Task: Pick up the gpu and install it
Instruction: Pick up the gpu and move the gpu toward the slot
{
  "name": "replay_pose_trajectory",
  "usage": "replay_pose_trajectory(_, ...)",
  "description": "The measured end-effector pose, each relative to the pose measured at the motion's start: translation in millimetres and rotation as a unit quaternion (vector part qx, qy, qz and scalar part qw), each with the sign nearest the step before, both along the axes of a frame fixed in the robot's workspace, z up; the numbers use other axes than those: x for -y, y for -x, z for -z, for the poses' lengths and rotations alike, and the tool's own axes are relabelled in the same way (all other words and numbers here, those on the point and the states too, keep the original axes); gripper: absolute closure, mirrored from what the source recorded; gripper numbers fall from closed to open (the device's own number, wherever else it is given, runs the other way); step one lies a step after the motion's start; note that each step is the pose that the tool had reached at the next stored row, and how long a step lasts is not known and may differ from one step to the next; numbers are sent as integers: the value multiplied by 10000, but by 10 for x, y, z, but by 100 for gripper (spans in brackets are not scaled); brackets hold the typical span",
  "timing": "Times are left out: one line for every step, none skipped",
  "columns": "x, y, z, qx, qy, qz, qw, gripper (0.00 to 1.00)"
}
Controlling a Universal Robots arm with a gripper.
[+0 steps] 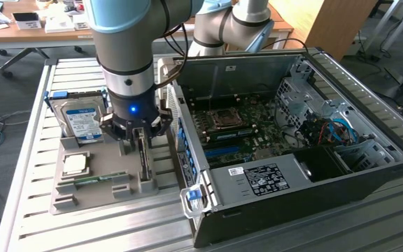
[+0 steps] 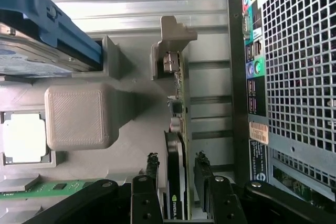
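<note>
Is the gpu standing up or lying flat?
Standing up: the gpu stands on its thin edge in a slot of the gray tray.

The gpu (image 1: 144,160) is a thin dark card with a green edge. It stands upright on its long edge in a slot of the gray holder (image 1: 96,197), just beside the open computer case (image 1: 369,178).

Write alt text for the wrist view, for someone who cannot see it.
The gripper straddles the gpu, which stands on edge in a grey holder tray, its fingers on either side with thin gaps. A hard drive in a blue frame and a green memory stick share the tray; a computer case's perforated back panel stands alongside.
</note>
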State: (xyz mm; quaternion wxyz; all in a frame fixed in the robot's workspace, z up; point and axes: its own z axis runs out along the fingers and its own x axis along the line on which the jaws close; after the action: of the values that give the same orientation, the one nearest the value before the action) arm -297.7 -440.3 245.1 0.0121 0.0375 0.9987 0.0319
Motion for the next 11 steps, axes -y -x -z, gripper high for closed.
replay_pose_trajectory(-8, 0, 7, 0, -2, 0, 10000, 58)
replay_pose_trajectory(-14, 0, 14, 0, -3, 0, 10000, 58)
replay_pose_trajectory(-17, 0, 22, 0, -3, 0, 10000, 58)
replay_pose_trajectory(-18, -1, 31, 0, -3, -1, 10000, 58)
replay_pose_trajectory(-18, -1, 40, -1, -3, -1, 10000, 58)
replay_pose_trajectory(-19, 0, 49, 0, -3, -1, 10000, 58)
replay_pose_trajectory(-20, 0, 56, 0, -3, 0, 10000, 58)
replay_pose_trajectory(-21, 0, 63, 0, -3, 0, 10000, 58)
replay_pose_trajectory(-22, 0, 71, 0, -3, 0, 10000, 58)
replay_pose_trajectory(-23, 0, 75, 0, -3, 0, 10000, 58)
replay_pose_trajectory(-23, 0, 77, -1, -2, 0, 10000, 58)
